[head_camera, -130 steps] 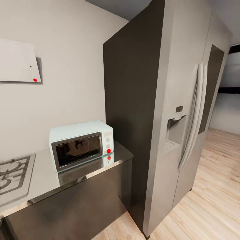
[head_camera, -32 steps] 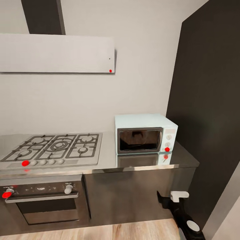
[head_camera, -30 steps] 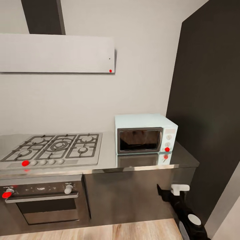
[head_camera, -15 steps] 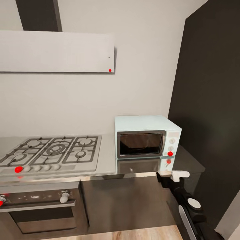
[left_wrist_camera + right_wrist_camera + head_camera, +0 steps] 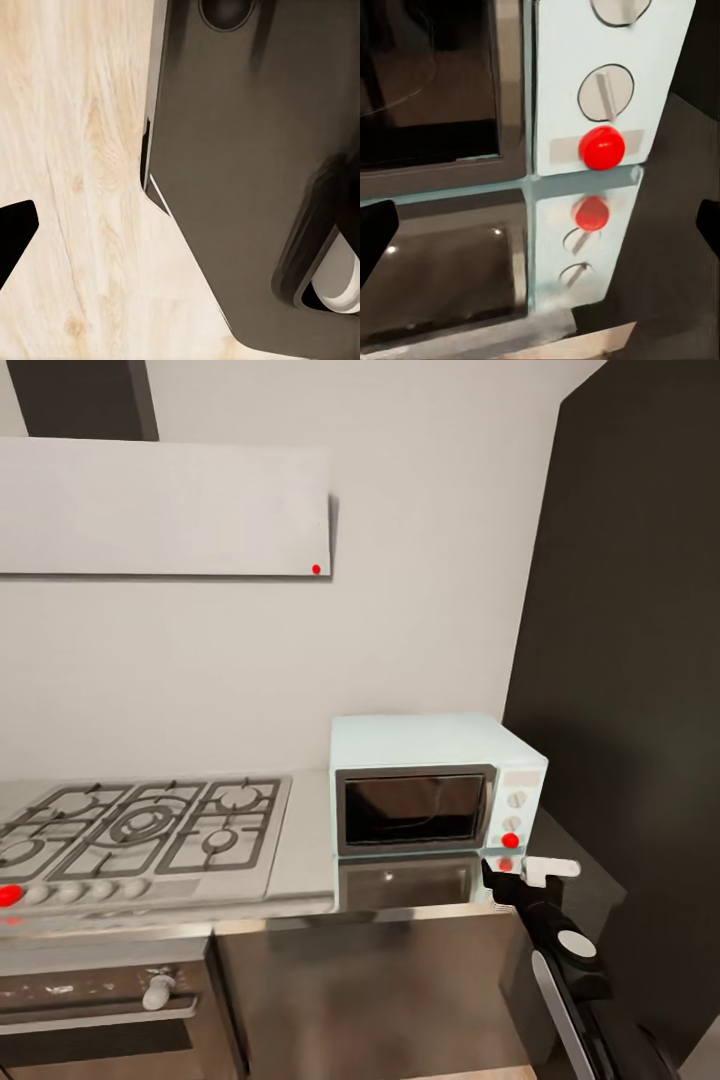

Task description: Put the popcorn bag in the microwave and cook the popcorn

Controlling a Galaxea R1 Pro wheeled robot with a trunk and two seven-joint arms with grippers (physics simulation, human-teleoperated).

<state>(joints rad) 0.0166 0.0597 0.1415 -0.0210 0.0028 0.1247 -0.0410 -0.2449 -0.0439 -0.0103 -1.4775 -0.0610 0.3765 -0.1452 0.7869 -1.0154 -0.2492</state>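
- On the countertop (image 5: 300, 865), at its right end, stands the microwave (image 5: 435, 785), pale blue, its dark glass door shut, against the far wall and beside a tall dark panel (image 5: 630, 660).
- Microwave control strip: two white knobs, with a red button (image 5: 510, 841) at the bottom; the glossy worktop mirrors the door and the button.
- Right wrist view: the lower knob (image 5: 605, 92) and the red button (image 5: 601, 147) lie close ahead, with their reflection beneath.
- Right gripper (image 5: 522, 872): raised at the near edge of the countertop, just below and near the button, not touching it. Dark fingertips (image 5: 375, 236) sit at opposite margins of the wrist view, so the jaws stand wide apart and hold nothing.
- Left gripper: one dark fingertip (image 5: 13, 229) shows over pale wood floor (image 5: 75, 187) beside the robot's dark base (image 5: 247, 165); whether the jaws are spread or closed cannot be told.
- Left of the microwave: gas hob (image 5: 130, 830) set into the worktop, a red knob (image 5: 8, 894) at its near left.
- Below the hob: built-in oven (image 5: 100, 1010) with a white knob.
- On the far wall, upper left: white hood (image 5: 160, 508) with a red dot, under a black flue (image 5: 85, 398).
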